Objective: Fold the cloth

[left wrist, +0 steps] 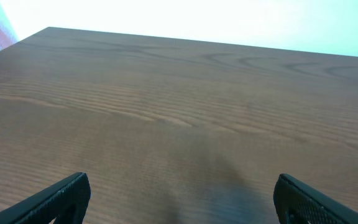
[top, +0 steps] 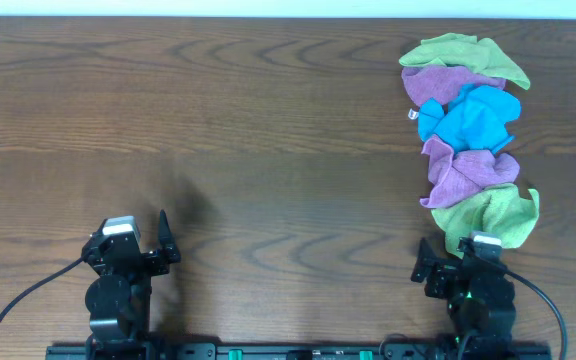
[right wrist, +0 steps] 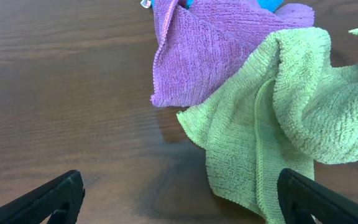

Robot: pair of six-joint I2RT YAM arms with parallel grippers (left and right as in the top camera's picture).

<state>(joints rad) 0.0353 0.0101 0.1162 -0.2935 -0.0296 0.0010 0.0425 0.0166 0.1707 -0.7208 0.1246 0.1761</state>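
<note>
Right gripper (right wrist: 179, 185) wide, near green cloth (right wrist: 278, 112)

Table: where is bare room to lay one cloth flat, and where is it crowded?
Bare table from its left edge to the cloth pile, ahead of the left gripper. Crowded: right side, pile ending by the right gripper.

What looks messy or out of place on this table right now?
The cloths lie crumpled in an overlapping heap on the right side of the table, none folded. The left gripper and right gripper are open.
</note>
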